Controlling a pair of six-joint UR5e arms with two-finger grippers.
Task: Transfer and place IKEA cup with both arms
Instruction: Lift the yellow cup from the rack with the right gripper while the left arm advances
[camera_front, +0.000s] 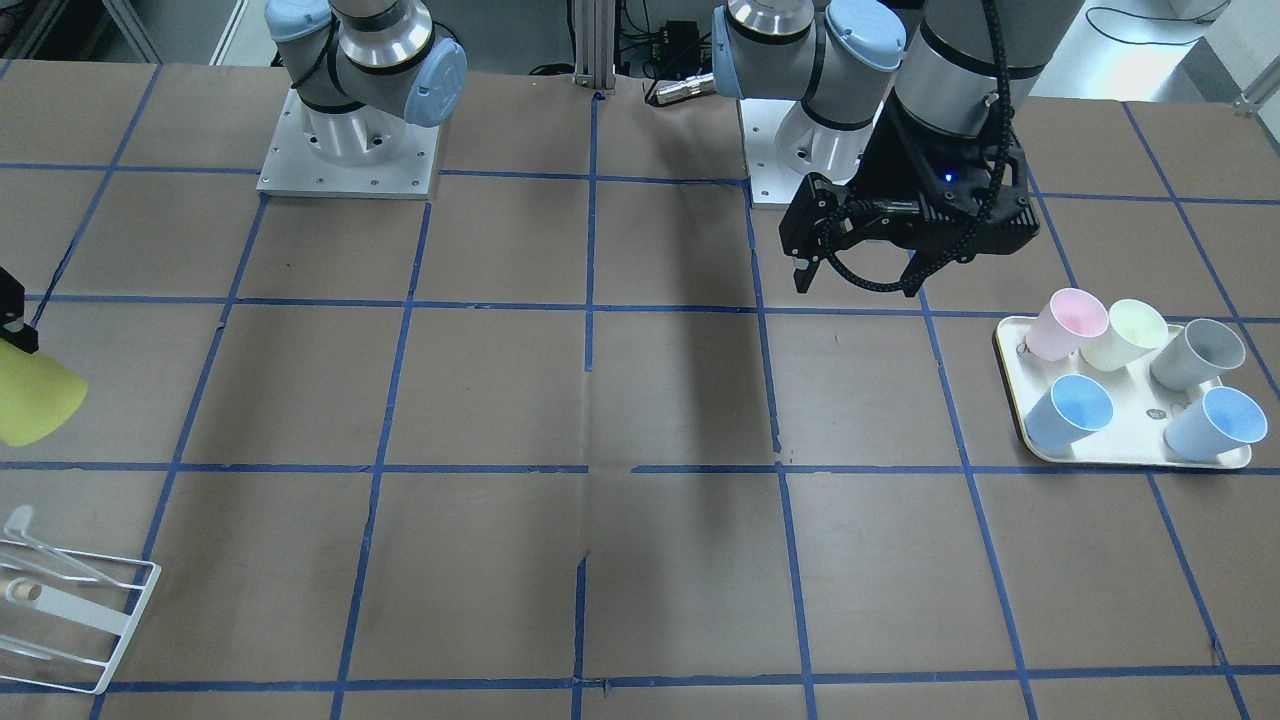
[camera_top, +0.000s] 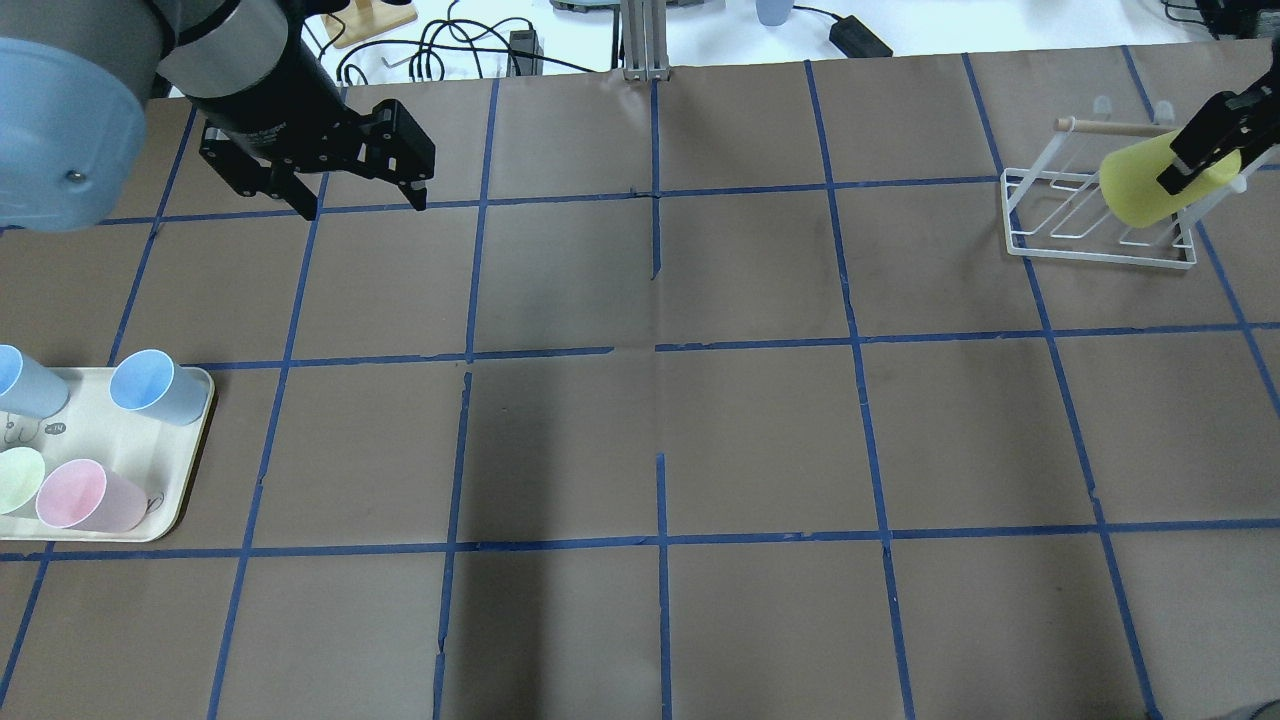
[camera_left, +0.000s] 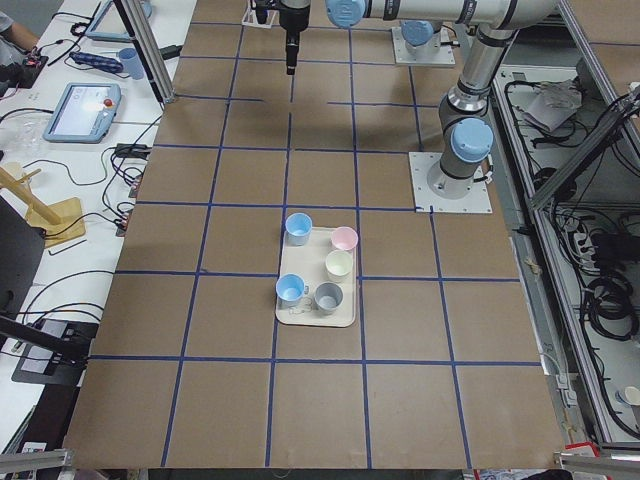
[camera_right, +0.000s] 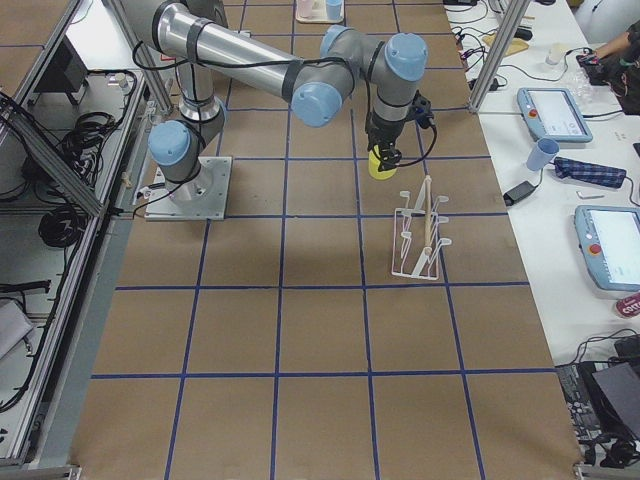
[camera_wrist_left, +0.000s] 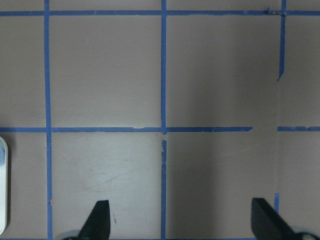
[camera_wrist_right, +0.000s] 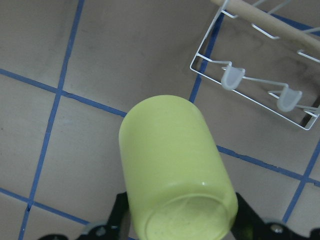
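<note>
**Desk lead:** Where is the IKEA cup right now?

**Me:** I'm seeing the IKEA cup (camera_top: 1150, 185) hanging in the air, turned upside down, with the right pincer (camera_wrist_right: 180, 212) clamping it near one end. It's hovering near the white wire rack (camera_top: 1090, 215). My wrist view is showing a gap between them, while the overhead is overlapping them.

**Desk lead:** And the front camera?

**Me:** It's cutting both off at its edge. I'm getting only part of the cup, one corner of the rack and barely any of that pincer.

**Desk lead:** The left arm?

**Me:** The left pincer (camera_top: 365, 205) is hanging with its fingers spread wide, gripping nothing, over bare desk (camera_top: 760, 430), apart from the tray (camera_front: 1130, 455). The overhead is cropping that tray, so I'm counting from the front: a pink cup (camera_front: 1068, 322), a pale yellow cup (camera_front: 1125, 333), a grey cup (camera_front: 1198, 352) and two blue cups (camera_front: 1070, 412).
</note>
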